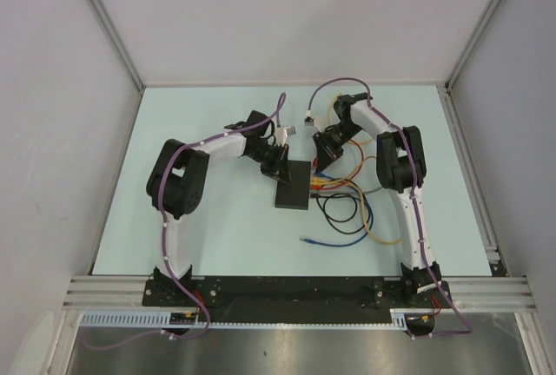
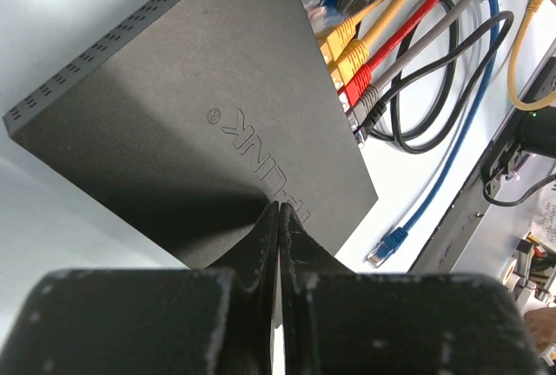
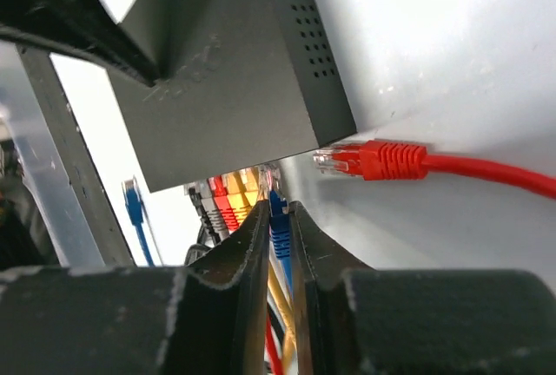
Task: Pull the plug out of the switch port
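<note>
The switch (image 1: 293, 188) is a flat matte-black box at mid-table, also seen in the left wrist view (image 2: 200, 106) and the right wrist view (image 3: 226, 88). My left gripper (image 1: 278, 167) is shut and empty, its tips (image 2: 278, 207) resting on the switch's top near one edge. My right gripper (image 1: 323, 165) sits at the port side, shut (image 3: 277, 207) on a blue plug (image 3: 279, 226) whose clear tip is at the port face. I cannot tell whether it is still seated. Yellow, red, grey and black plugs (image 2: 352, 67) sit in neighbouring ports.
A loose red plug (image 3: 373, 160) lies on the table beside the switch. A loose blue plug (image 2: 388, 245) lies nearer the arm bases (image 1: 306, 241). Looped cables (image 1: 352, 214) spread right of the switch.
</note>
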Controlling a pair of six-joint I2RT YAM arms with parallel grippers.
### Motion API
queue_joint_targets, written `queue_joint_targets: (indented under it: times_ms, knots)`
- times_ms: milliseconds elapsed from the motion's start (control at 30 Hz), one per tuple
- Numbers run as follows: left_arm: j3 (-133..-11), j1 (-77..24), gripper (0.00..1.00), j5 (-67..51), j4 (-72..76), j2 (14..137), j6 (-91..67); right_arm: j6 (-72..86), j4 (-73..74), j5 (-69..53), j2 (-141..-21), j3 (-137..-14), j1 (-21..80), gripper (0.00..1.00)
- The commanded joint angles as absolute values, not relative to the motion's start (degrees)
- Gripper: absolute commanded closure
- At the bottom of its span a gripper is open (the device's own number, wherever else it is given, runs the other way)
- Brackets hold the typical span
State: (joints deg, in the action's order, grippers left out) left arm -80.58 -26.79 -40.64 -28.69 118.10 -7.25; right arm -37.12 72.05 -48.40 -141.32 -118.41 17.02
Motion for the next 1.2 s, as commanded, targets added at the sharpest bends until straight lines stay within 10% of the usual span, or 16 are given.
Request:
queue_joint_targets:
  times_ms: [0, 1167]
  knots:
    - [-78.8, -27.4, 0.98, -35.1, -29.5, 118.5, -4.4, -47.6, 85.8, -54.4, -143.3, -123.2, 15.9, 1.0]
    - [-80.8, -28.6, 0.98, -34.2, -30.6, 118.3, -1.8, -31.2, 67.4, -31.5, -130.4, -112.6, 11.3, 1.0]
